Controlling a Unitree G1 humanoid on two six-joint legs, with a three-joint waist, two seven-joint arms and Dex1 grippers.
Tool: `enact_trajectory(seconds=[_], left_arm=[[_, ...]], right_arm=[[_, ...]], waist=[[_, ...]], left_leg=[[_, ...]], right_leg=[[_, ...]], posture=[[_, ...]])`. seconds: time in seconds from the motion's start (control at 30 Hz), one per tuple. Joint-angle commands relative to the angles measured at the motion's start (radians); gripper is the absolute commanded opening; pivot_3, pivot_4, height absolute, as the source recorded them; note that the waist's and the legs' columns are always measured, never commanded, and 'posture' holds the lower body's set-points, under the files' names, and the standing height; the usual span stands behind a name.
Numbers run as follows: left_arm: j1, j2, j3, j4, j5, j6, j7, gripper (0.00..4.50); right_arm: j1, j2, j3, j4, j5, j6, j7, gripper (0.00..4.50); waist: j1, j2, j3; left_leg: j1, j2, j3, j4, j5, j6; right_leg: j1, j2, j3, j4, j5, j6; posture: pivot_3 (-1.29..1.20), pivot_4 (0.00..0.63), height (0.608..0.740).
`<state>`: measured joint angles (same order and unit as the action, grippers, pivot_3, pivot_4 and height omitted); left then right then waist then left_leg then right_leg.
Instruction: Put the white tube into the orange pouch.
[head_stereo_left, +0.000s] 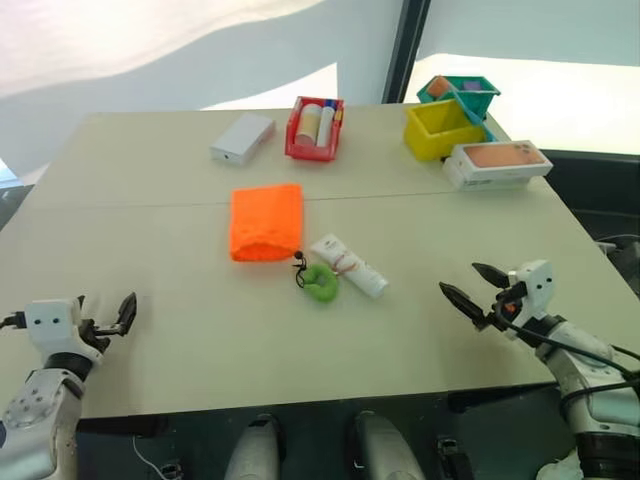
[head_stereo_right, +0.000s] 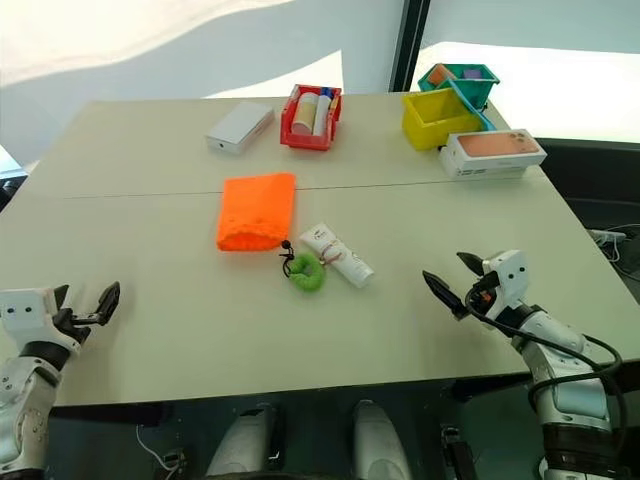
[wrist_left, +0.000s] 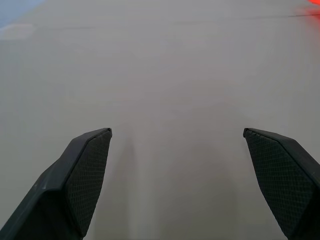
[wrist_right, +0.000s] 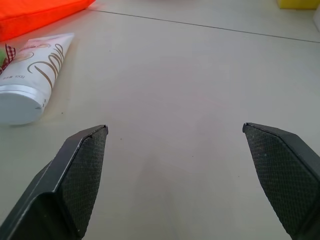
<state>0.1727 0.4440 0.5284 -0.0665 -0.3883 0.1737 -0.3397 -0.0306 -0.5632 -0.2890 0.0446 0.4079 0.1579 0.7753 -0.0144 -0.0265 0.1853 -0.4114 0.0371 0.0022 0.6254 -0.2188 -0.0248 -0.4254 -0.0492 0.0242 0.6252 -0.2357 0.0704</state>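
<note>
Both jaws wide, empty: left gripper (head_stereo_left: 128, 312) at eight o'clock, right gripper (head_stereo_left: 470, 290) at four, poised toward tube (head_stereo_left: 348, 266) beside pouch (head_stereo_left: 266, 222).

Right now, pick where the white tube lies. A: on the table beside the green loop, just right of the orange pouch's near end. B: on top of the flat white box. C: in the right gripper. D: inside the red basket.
A: the white tube lies flat on the table, next to the green loop by the orange pouch, with no gripper on it.

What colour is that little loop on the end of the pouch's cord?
Bright green. The loop lies beside the white tube, clearest in the left eye view.
</note>
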Motion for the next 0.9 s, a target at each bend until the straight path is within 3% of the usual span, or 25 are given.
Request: enact_trajectory(seconds=[0.03,0.2,0.47,0.7,0.9], left_arm=[[0.011,0.006,0.018,-0.046,-0.015,0.014,-0.001,4.5],[-0.019,-0.004,0.007,-0.055,-0.039,0.019,-0.002,4.5],[-0.114,-0.009,-0.116,-0.143,-0.037,0.029,-0.056,4.5],[-0.244,0.084,-0.399,-0.083,0.28,-0.136,-0.106,4.5],[-0.359,0.063,-0.494,0.03,0.407,-0.211,-0.064,4.5]], right_arm=[[-0.012,0.0,-0.011,-0.001,0.008,-0.027,0.009,4.49],[-0.013,0.008,-0.003,-0.007,0.003,-0.03,0.0,4.49],[-0.05,0.076,0.059,-0.063,0.003,-0.011,-0.046,4.49],[-0.065,0.155,0.225,-0.292,0.013,0.063,-0.069,4.49],[-0.078,0.192,0.31,-0.406,0.005,0.109,-0.107,4.49]], waist=[[0.0,0.0,0.0],[0.001,0.0,0.0],[0.002,0.0,0.0],[0.002,0.0,0.0],[0.002,0.0,0.0]], left_leg=[[0.0,0.0,0.0,0.0,0.0,0.0],[0.0,-0.001,0.0,0.0,0.0,0.0],[0.0,-0.002,0.0,0.0,0.0,0.0],[0.001,-0.002,-0.001,0.0,0.0,0.0],[0.0,-0.002,0.0,0.0,0.0,0.0]], right_leg=[[0.0,0.0,0.0,0.0,0.0,0.0],[0.0,0.001,0.0,0.0,0.0,0.0],[0.0,0.001,0.0,0.0,0.0,0.0],[0.0,0.003,0.0,0.003,0.0,0.0],[0.0,0.002,0.0,0.003,0.0,0.0]], posture=[[0.0,0.15,0.74],[0.0,0.15,0.74],[0.0,0.15,0.74],[0.0,0.15,0.74],[0.0,0.15,0.74]])
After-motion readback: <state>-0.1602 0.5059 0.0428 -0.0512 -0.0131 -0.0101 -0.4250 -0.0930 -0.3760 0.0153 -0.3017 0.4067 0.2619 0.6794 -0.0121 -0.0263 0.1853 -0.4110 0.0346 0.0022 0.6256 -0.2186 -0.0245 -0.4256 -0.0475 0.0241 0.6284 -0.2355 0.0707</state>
